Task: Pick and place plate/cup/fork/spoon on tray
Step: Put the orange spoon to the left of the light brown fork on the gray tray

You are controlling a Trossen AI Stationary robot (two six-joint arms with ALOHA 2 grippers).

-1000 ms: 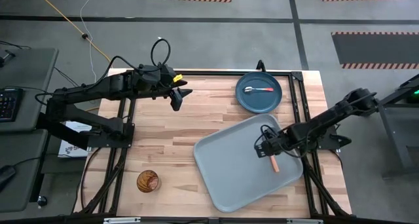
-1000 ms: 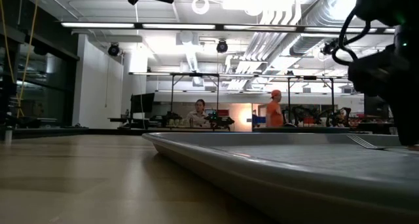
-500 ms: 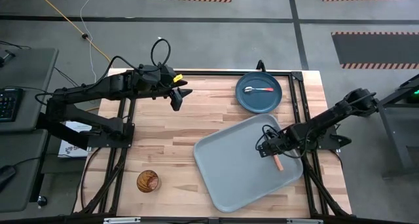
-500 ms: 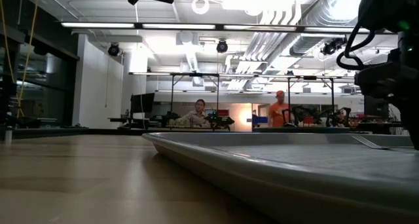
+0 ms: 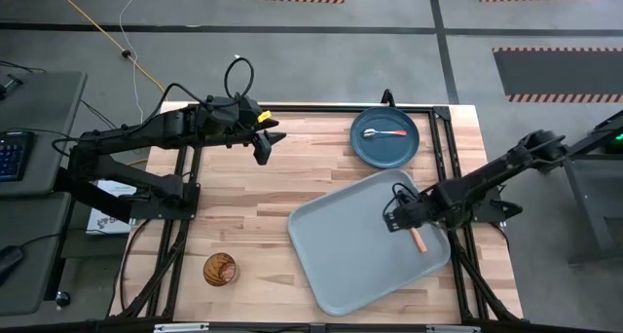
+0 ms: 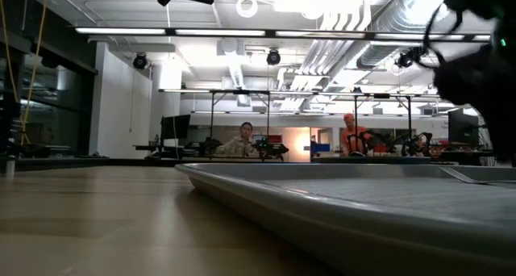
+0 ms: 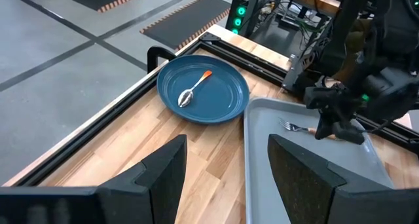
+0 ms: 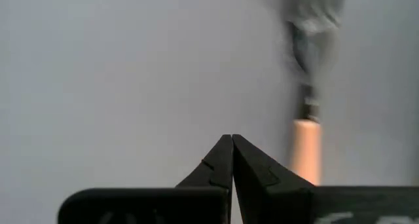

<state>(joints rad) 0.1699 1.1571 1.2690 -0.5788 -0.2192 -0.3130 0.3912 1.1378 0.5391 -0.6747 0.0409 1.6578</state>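
Since a second ago the right gripper [image 5: 393,219] has drifted a little toward the tray's right edge, and the fork [image 5: 417,238] now lies beside it on the tray [image 5: 336,260]. Its jaws are together and empty, the handle apparently just alongside them.

Largest first: the counter [image 5: 292,187] holds the tray, then the plate [image 5: 385,138] with the spoon [image 5: 384,133] in it, and the cup [image 5: 219,270] well apart near the front left. The left gripper [image 5: 263,146] waits, jaws apart.

Risk: the right gripper, hanging low, could nudge the fork or skid the tray as it leaves.
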